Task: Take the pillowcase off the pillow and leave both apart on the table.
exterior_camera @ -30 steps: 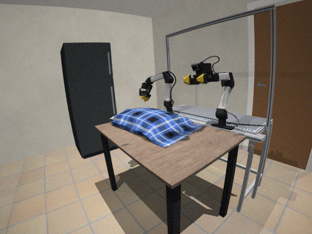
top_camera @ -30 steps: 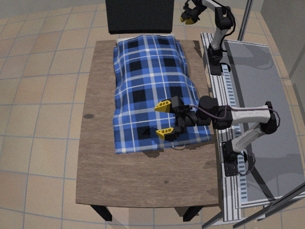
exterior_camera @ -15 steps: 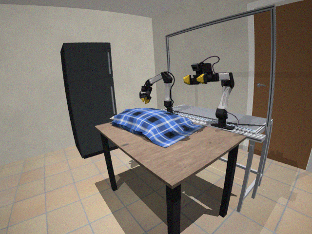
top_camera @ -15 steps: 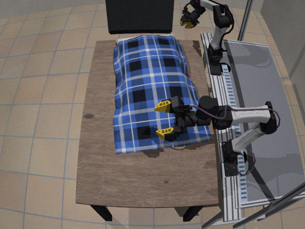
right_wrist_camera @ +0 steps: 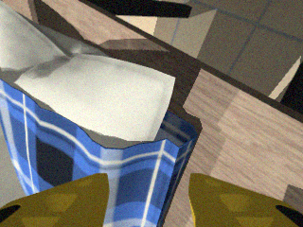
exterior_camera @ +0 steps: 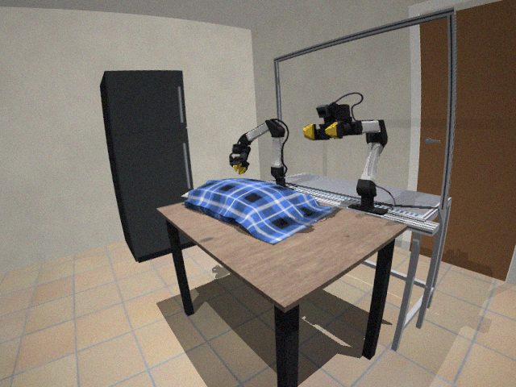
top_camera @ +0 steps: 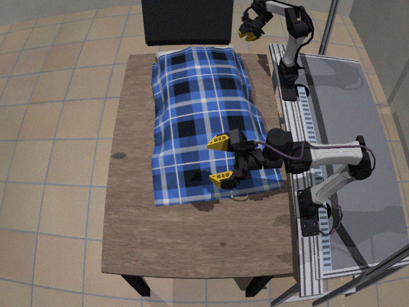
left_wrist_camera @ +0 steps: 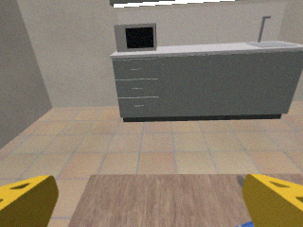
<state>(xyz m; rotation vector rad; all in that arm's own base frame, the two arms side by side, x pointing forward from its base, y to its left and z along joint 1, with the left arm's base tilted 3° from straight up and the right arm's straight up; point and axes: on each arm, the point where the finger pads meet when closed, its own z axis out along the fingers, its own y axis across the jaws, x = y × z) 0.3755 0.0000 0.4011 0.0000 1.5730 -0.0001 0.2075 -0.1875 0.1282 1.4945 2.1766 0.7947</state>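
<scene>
Barely begun, by the look of it: pillow [top_camera: 159, 56] [exterior_camera: 185, 194] [right_wrist_camera: 104, 95] still mostly inside the pillowcase [top_camera: 202, 126] [exterior_camera: 266, 195] [left_wrist_camera: 246, 224] [right_wrist_camera: 111, 184], both on the table [top_camera: 165, 244] [exterior_camera: 250, 254] [left_wrist_camera: 161, 200] [right_wrist_camera: 256, 123]. Left to do: full removal, clear gap, arms away. From the left edge inward, blue plaid cloth, rumpled along its sides, plump towards the fridge [top_camera: 188, 20] [exterior_camera: 145, 158], flatter at the other end, with a flap reaching near the right edge. At the fridge-side edge, open mouth with pale pillow end poking out. Above the flatter part, left gripper [top_camera: 208, 162] [exterior_camera: 320, 131] [left_wrist_camera: 151, 199], wide open, holding nothing. Beyond the fridge-side right corner, right gripper [top_camera: 246, 36] [exterior_camera: 239, 169] [right_wrist_camera: 149, 200], partly open, also without cloth. Likely next: a pinch at the mouth.

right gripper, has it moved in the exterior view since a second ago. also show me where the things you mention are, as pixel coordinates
yes, the right gripper [top_camera: 244, 36] [exterior_camera: 239, 169] [right_wrist_camera: 149, 182] has moved slightly down, closer to the height of the table [top_camera: 198, 238] [exterior_camera: 291, 266] [left_wrist_camera: 156, 203] [right_wrist_camera: 256, 128]
</scene>
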